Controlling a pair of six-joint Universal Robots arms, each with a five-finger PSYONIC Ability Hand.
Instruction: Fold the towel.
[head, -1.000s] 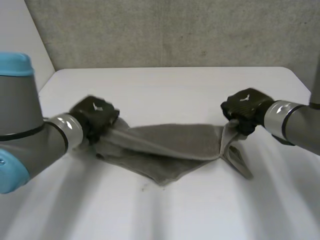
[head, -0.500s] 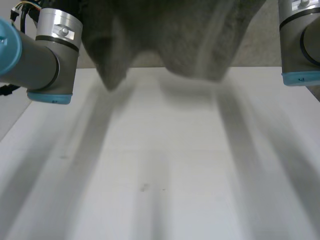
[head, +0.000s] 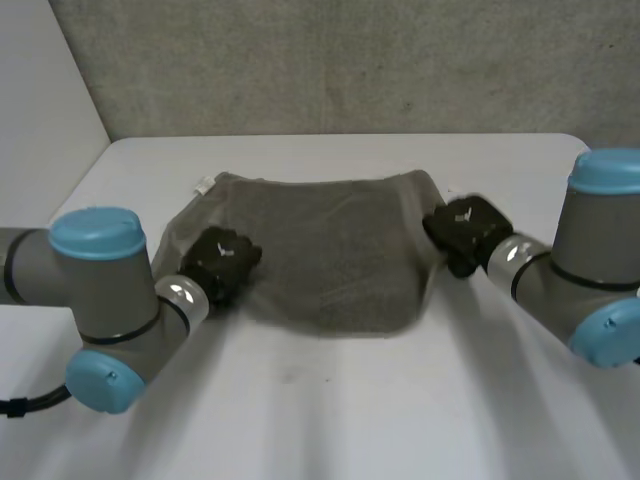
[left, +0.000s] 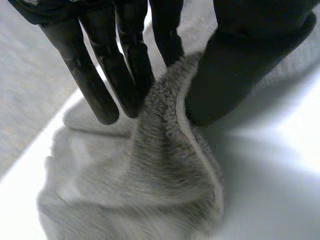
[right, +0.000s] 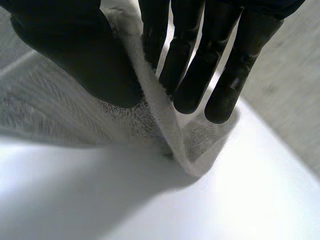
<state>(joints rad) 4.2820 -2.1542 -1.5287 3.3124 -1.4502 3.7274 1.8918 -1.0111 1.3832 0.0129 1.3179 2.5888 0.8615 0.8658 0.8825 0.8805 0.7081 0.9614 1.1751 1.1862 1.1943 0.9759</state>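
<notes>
You are viewing the grey towel (head: 330, 260) lying spread across the centre of the white tabletop (head: 330, 420). The left robot hand (head: 222, 262), at centre left of the frame, is pinching the towel's left edge between straight fingers (left: 125, 75) and thumb. The right robot hand (head: 462, 230), at centre right, is pinching the right edge likewise. A white label (head: 204, 184) is showing at the towel's upper-left corner.

Head view: left hand (head: 222, 262), right hand (head: 463, 228) cover own grip on towel (head: 330, 250) edges; white tag (head: 204, 184) too small to read.
</notes>
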